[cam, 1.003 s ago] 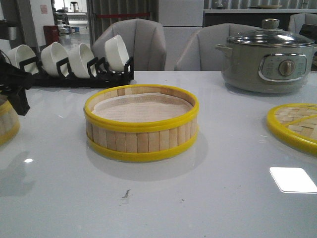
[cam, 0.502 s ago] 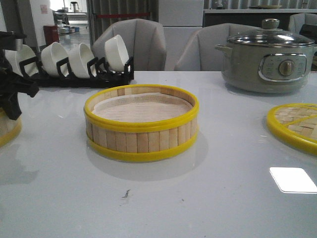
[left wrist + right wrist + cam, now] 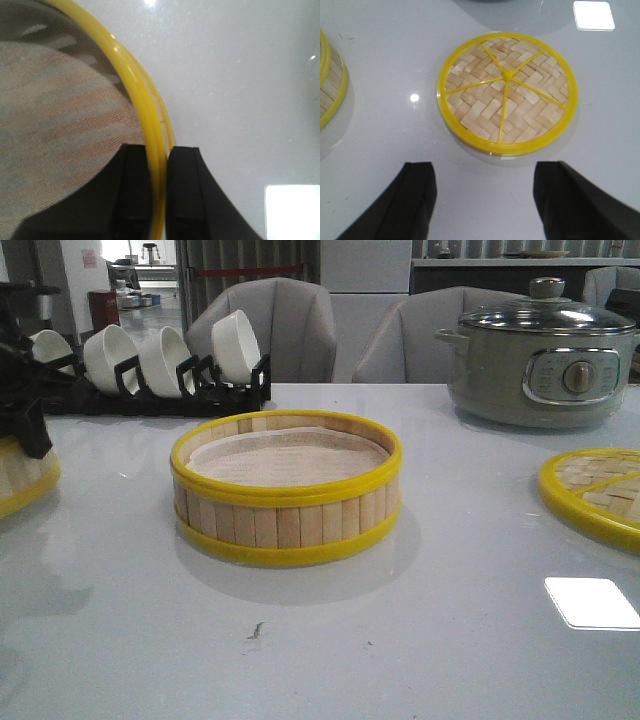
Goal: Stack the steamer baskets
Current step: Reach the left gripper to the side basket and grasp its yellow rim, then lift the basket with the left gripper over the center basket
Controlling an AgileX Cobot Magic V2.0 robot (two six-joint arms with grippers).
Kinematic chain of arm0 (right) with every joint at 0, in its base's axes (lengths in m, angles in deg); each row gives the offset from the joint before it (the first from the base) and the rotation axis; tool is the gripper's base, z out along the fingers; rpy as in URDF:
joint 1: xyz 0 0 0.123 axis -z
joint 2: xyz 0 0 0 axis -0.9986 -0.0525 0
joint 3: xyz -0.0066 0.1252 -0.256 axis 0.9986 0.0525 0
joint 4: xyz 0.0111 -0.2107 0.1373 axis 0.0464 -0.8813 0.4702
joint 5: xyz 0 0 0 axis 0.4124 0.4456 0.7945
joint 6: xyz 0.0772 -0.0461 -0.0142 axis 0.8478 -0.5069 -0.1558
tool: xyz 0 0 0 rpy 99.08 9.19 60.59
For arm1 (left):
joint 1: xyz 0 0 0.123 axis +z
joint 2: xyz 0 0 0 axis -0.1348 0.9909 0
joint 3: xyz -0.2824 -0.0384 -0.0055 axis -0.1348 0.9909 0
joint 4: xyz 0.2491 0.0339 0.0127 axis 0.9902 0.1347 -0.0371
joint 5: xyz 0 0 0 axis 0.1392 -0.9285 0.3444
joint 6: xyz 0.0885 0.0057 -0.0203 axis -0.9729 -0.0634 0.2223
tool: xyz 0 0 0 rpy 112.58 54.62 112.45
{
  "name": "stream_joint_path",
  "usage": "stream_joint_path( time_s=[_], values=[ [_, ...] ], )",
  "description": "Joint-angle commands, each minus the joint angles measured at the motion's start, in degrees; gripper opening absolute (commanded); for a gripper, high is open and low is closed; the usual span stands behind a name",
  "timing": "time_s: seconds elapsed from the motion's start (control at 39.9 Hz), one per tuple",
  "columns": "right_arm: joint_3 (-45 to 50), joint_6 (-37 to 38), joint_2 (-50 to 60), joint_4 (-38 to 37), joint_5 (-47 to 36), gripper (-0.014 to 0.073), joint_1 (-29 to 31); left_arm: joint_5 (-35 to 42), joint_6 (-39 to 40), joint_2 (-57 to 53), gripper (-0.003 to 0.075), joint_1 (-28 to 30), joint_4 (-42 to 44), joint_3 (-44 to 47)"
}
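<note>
Left gripper (image 3: pixel 159 195): pinching the yellow rim and wall of a steamer basket (image 3: pixel 65 125), one finger inside, one outside; basket seen at the far left edge of the front view (image 3: pixel 20 480), partly cut off, whether lifted clear of the table (image 3: pixel 450 640) not determinable. Right gripper (image 3: pixel 485 200): fingers spread wide, holding nothing, poised over the table just short of the woven lid (image 3: pixel 506 95). Second steamer basket (image 3: pixel 286 488): centre of the table, upright, well apart from the held one. Risks, as judged: grip on one thin edge only, so likely tilt or swing of the basket during carry; possible slip of the smooth rim between the pads; a tilted arrival apt to catch the centre basket's rim and shove it, or to seat crooked; dish rack (image 3: pixel 150 390) close behind the left arm, liable to a knock on a wide sweep. Contents: held basket, pale mesh liner only; centre basket, pale liner lying flat, otherwise nothing in it; rack, white bowls (image 3: pixel 235 345) standing on edge; grey-green pot (image 3: pixel 540 360) at the far right, glass lid on, contents not visible.
</note>
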Motion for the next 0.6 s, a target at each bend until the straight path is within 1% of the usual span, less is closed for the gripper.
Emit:
stream_joint_path(
  time_s=[0.0, 0.18, 0.3, 0.4, 0.58],
  values=[
    [-1.85, -0.08, 0.16, -0.61, -3.79, 0.0531, 0.02, -0.54, 0.14, -3.86, 0.0088, -2.86, -0.03, -6.29],
    [-1.85, -0.08, 0.16, -0.61, -3.79, 0.0531, 0.02, -3.51, 0.14, -4.22, 0.0088, -10.34, -0.03, -13.89],
    [-1.85, -0.08, 0.16, -0.61, -3.79, 0.0531, 0.02, -3.75, 0.14, -4.22, 0.0087, -16.78, -0.25, -17.74],
    [-1.85, -0.08, 0.16, -0.61, -3.79, 0.0531, 0.02, -3.75, 0.14, -3.99, 0.0087, -22.39, -0.25, -20.10],
    [-1.85, -0.08, 0.16, -0.61, -3.84, 0.0531, 0.02, -3.65, 0.14, -2.14, 0.0088, -29.91, -0.11, -22.37]
  ],
)
